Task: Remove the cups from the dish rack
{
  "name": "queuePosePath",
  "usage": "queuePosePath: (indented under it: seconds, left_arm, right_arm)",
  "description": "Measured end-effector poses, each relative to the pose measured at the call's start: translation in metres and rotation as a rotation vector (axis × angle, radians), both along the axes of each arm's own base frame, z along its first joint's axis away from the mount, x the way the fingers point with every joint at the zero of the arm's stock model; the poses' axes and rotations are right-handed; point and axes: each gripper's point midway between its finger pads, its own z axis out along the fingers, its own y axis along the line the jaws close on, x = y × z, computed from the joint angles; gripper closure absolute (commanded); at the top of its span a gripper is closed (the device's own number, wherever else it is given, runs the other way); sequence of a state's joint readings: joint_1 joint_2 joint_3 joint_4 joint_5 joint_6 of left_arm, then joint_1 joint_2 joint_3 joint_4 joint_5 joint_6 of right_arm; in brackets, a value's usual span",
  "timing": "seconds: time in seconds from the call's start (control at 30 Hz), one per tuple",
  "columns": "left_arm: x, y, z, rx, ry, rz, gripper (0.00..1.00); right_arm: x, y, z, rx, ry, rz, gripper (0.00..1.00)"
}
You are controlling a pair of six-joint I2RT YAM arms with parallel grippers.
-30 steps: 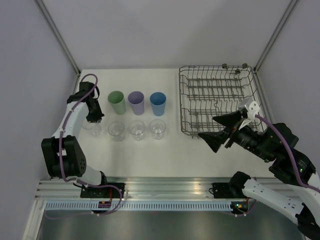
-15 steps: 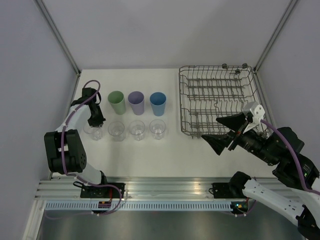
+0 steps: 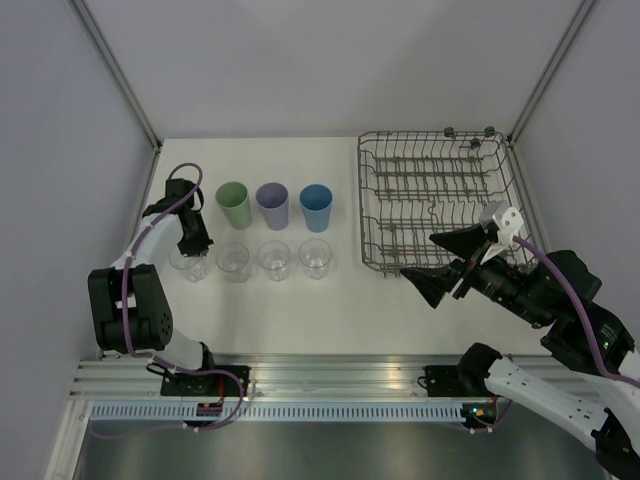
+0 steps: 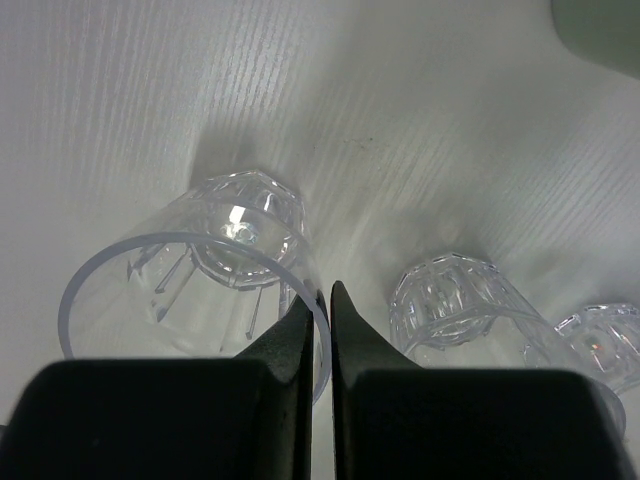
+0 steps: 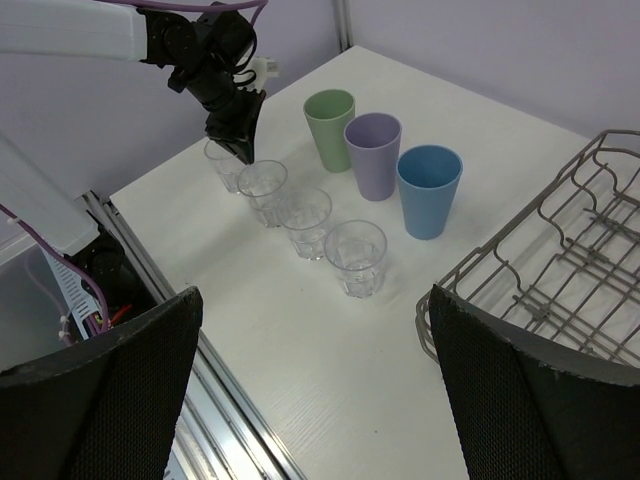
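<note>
Several clear cups stand in a row on the white table, and my left gripper (image 4: 322,300) is shut on the rim of the leftmost clear cup (image 4: 190,290), one finger inside and one outside. From above, that gripper (image 3: 190,245) sits over this cup (image 3: 188,265). Behind the row stand a green tumbler (image 3: 234,203), a purple tumbler (image 3: 272,205) and a blue tumbler (image 3: 316,206). The grey wire dish rack (image 3: 440,195) at the right shows no cup inside. My right gripper (image 3: 442,266) hovers open by the rack's near-left corner, holding nothing.
The right wrist view shows the table's near edge with a metal rail (image 5: 230,400) and cables (image 5: 60,300) at lower left. Metal frame posts (image 3: 120,75) rise at the table's back corners. The second clear cup (image 4: 455,305) stands close to the right of the held one.
My left gripper has shifted slightly nearer and down over the leftmost clear cup, staying shut. The right arm has stayed almost in place, its jaws still wide.
</note>
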State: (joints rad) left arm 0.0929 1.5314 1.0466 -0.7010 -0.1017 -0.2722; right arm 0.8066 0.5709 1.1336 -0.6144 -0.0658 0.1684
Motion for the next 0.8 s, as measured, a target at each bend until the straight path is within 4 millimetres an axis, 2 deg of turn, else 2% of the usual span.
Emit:
queuePosePath:
  seconds: [0.47,0.8]
  left_arm:
    - [-0.006,-0.011,-0.001,-0.008,0.006,-0.031,0.98]
    - [-0.016,-0.013,-0.001,-0.009,0.025,-0.037,0.75]
  right_arm:
    - [0.002,0.000,-0.001,-0.010,-0.003,-0.005,0.02]
    - [0.005,-0.001,-0.002,-0.017,-0.003,-0.019,0.02]
